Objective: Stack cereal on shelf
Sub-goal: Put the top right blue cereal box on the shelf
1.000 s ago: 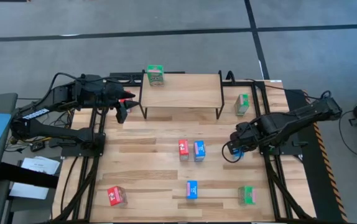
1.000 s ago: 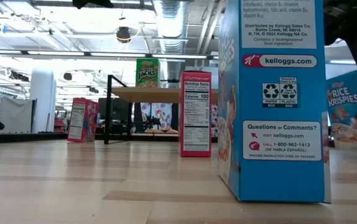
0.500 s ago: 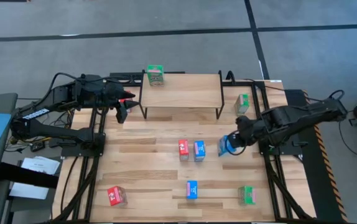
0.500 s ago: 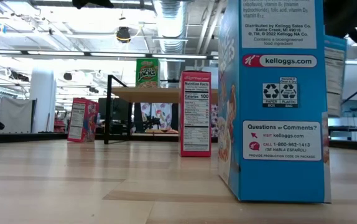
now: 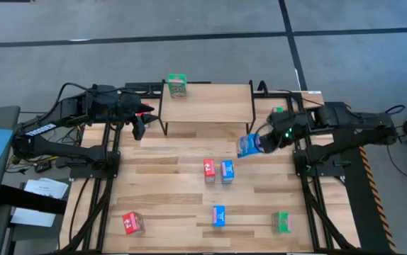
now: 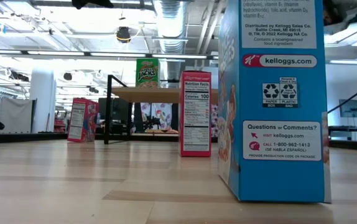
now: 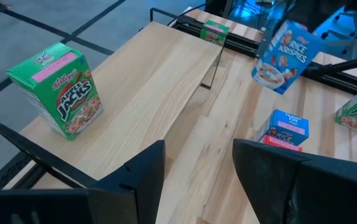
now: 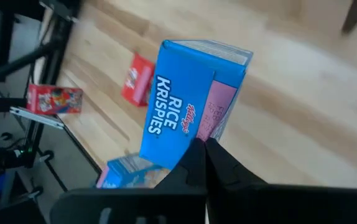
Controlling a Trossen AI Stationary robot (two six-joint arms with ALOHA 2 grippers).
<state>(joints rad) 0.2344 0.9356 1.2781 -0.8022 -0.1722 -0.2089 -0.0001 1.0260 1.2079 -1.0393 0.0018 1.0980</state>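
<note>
The right gripper (image 5: 260,144) is pinching a blue Rice Krispies box (image 5: 249,145), its fingers pressed onto the carton so tightly that they nearly meet; the box hangs tilted, clear of the counter (image 5: 168,191), just off the shelf's (image 5: 207,106) front right leg, probably so it can be carried up over the edge onto the wooden top. One green box (image 5: 177,86) already stands upright at the shelf's back left corner, which leaves most of the top bare for further boxes. The left gripper (image 5: 139,126) waits just off the shelf's left end, its fingers spread partway and holding nothing, apparently kept aside so the carry has room. A red and a blue box (image 5: 218,171) stand together in front of the shelf, with more cereal farther forward.
</note>
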